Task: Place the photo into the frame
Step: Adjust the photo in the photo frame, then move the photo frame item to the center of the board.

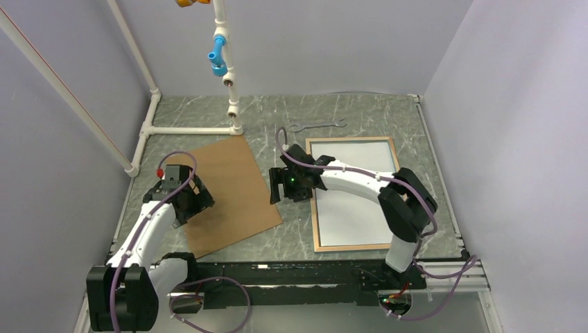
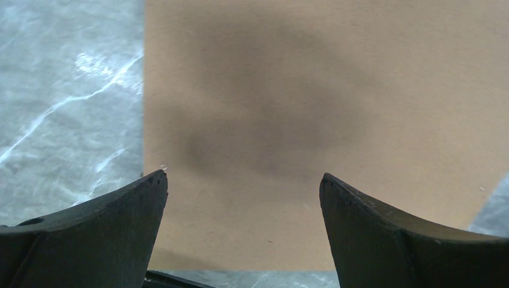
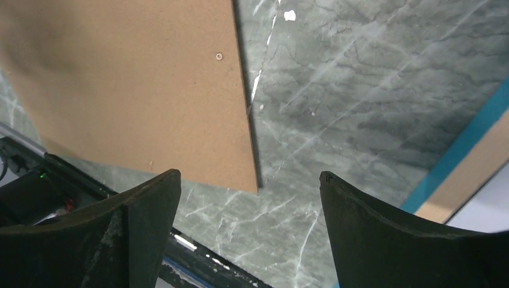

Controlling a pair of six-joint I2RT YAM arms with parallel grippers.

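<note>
So both sets of jaws gape wide and empty. Left gripper point(image 2: 243, 180) hovers over the flat brown cardboard board point(image 1: 232, 187) at 9 o'clock, right gripper point(image 3: 249, 177) over the grey marble table point(image 1: 298, 232) beside it. The thin rectangular tan-backed frame point(image 1: 315, 208) at 3 o'clock is empty, white inside showing.

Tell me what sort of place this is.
Likely a robot lab cell: a marble-patterned table boxed in by pale walls, a white PVC pipe rig, and left arm and right arm bolted at its near edge.
</note>
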